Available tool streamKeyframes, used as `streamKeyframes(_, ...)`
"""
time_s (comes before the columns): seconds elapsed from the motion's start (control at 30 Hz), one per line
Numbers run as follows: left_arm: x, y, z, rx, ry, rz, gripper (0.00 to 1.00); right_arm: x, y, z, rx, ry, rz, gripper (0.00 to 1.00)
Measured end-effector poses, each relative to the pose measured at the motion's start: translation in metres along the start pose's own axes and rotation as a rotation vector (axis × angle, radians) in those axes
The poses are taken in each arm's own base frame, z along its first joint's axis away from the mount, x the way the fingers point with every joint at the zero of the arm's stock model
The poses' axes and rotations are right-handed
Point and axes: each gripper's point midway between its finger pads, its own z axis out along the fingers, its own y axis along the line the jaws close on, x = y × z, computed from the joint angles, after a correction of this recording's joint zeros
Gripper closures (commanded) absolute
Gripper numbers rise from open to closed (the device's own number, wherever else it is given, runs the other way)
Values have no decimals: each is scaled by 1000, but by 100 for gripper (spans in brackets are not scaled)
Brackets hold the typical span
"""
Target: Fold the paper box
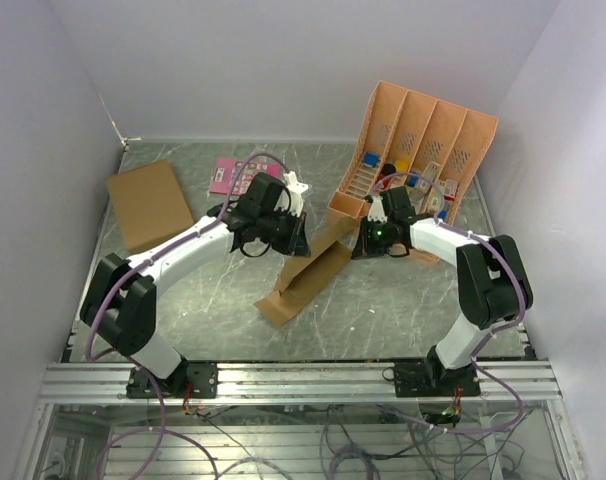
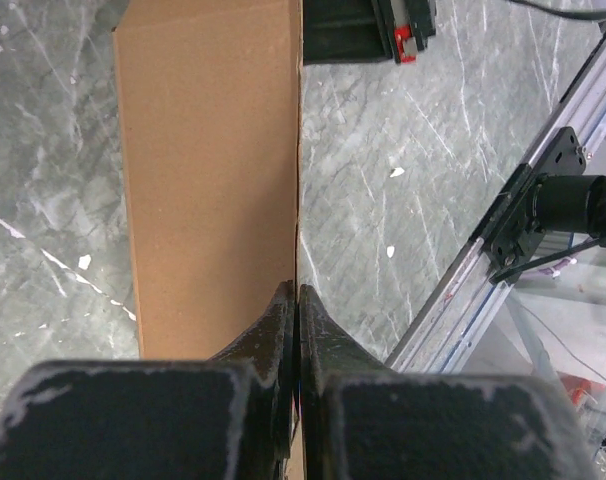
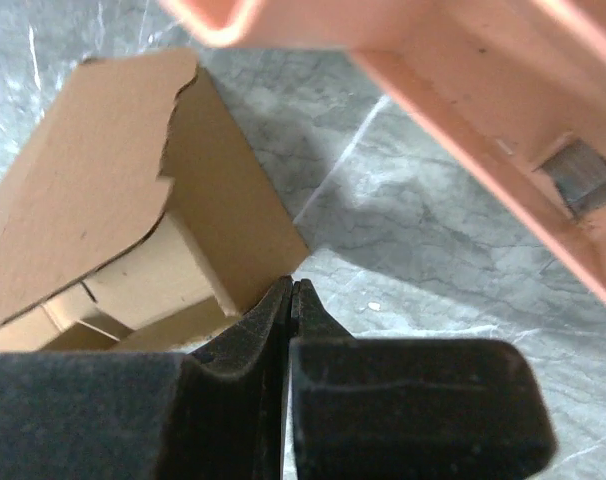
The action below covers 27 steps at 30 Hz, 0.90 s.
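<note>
Overhead view: The paper box (image 1: 308, 275) lies on the table (image 1: 403, 300) between the two arms. Its long axis runs diagonally, from the near left up to the far right. Its far end shows between the two grippers, and the tips of the left gripper (image 1: 288, 240) and the right gripper (image 1: 368, 240) can be made out. An orange file rack (image 1: 423, 140) stands at the far right, with small contents too fine to identify. A flat cardboard sheet (image 1: 148, 205) and a pink card (image 1: 228, 175) lie at the far left.

Left wrist view: The left gripper (image 2: 298, 300) is clenched on the thin edge of a box panel (image 2: 213, 180), which extends straight away from the fingers. The panel's near end is covered by the fingers. A metal rail (image 2: 503, 250) crosses the right side.

Right wrist view: The right gripper (image 3: 291, 295) is closed tight, with its tips at a corner of the box (image 3: 93, 200). Whether any cardboard is pinched cannot be told. The open end of the box faces the camera, and its inner flaps are partly hidden. The rack (image 3: 483, 90) is blurred and cut off above.
</note>
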Motion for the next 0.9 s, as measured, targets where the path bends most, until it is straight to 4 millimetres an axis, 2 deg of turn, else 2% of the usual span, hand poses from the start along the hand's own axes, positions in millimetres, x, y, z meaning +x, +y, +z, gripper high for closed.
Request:
streamKeyframes(0.17, 1, -4, 3, 32, -3, -10, 93, -4, -8, 3, -58, 3, 129, 100)
streamKeyframes(0.3, -1, 0, 2, 24, -7, -10, 93, -4, -11, 2, -52, -3, 96, 100)
streamKeyframes(0.4, -6, 9, -4, 4, -9, 8, 93, -9, -19, -12, -11, -50, -7, 100)
streamKeyframes(0.47, -16, 18, -9, -18, -29, 35, 93, -18, -28, -34, 18, -120, -93, 100)
streamKeyframes(0.5, -19, 21, -11, -27, -35, 49, 93, -25, -33, -47, 33, -166, -137, 96)
streamKeyframes(0.53, -23, 23, -13, -34, -42, 66, 93, -32, -37, -61, 47, -215, -188, 79)
streamKeyframes(0.6, -32, 27, -16, -45, -56, 98, 93, -46, -41, -88, 65, -311, -300, 32)
streamKeyframes(0.63, -34, 27, -17, -45, -62, 113, 93, -51, -38, -101, 60, -359, -369, 18)
streamKeyframes(0.67, -37, 26, -18, -44, -67, 129, 93, -55, -31, -113, 42, -401, -446, 12)
streamKeyframes(0.7, -41, 25, -19, -43, -73, 147, 93, -58, -22, -121, 13, -435, -522, 11)
streamKeyframes(0.8, -48, 23, -22, -40, -89, 182, 93, -64, 6, -132, -108, -472, -687, 20)
streamKeyframes(0.9, -51, 21, -23, -37, -99, 199, 93, -71, 22, -129, -222, -435, -733, 23)
